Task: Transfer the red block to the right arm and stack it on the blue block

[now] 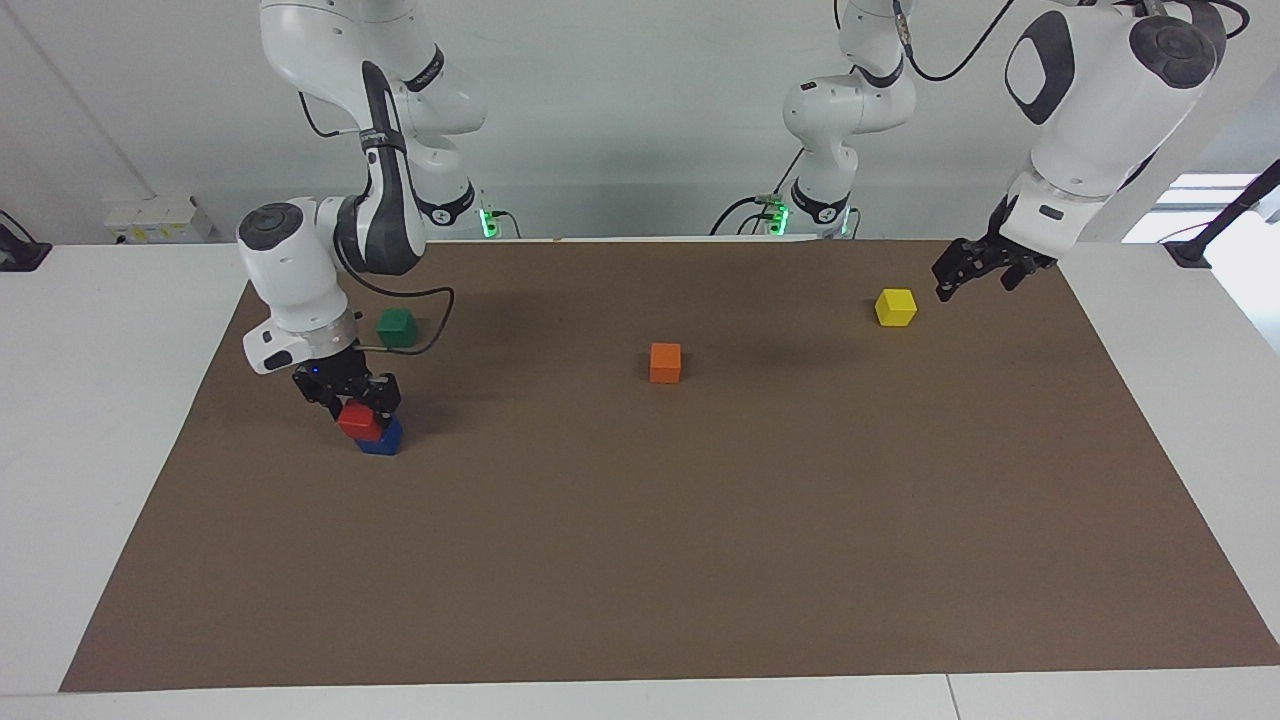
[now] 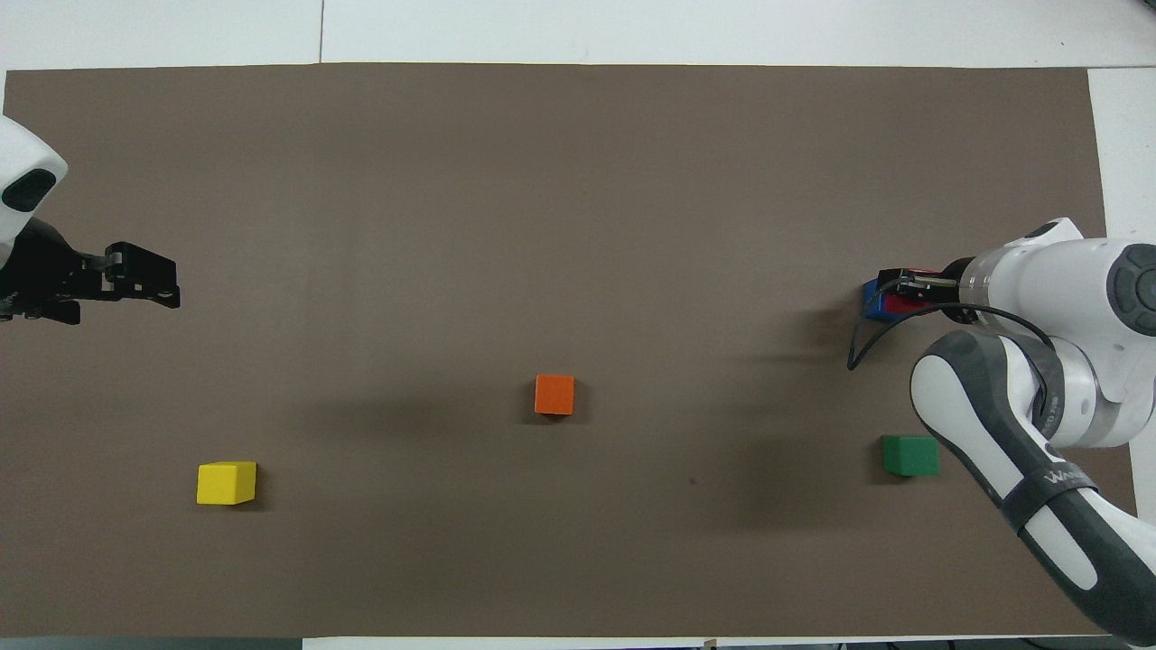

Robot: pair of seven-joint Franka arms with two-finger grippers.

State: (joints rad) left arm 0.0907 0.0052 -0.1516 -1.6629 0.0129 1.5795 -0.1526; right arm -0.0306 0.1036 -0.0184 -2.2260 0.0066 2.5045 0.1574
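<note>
Facing view: red block (image 1: 359,421) sits on top of the blue block (image 1: 381,438), a bit offset toward the right arm's end of the table, the stack on the brown mat (image 1: 640,560). Right gripper (image 1: 352,398) is right over the red block, fingers straddling its top; fingers look parted, but whether they press the block or have let go can't be told. Right arm (image 1: 300,275) comes down from the robots' side, black cable looping by the green block (image 1: 396,327), which lies nearer to the robots than the stack. Orange block (image 1: 665,362) mid-mat. Yellow block (image 1: 895,307) toward the left arm's end. Left gripper (image 1: 950,280) hangs in the air well away from the yellow block, holding nothing, fingers apart; left arm waits.

Overhead view: right gripper (image 2: 890,287) covers most of the stack; a strip of red block (image 2: 903,304) and the blue block (image 2: 871,298) edge show under it. Grip can't be read here. Green block (image 2: 910,455) nearer to the robots than the stack, orange block (image 2: 554,394) central, yellow block (image 2: 226,482) toward the left arm's end. Left gripper (image 2: 167,289) over bare mat (image 2: 578,181), empty, fingers spread.
</note>
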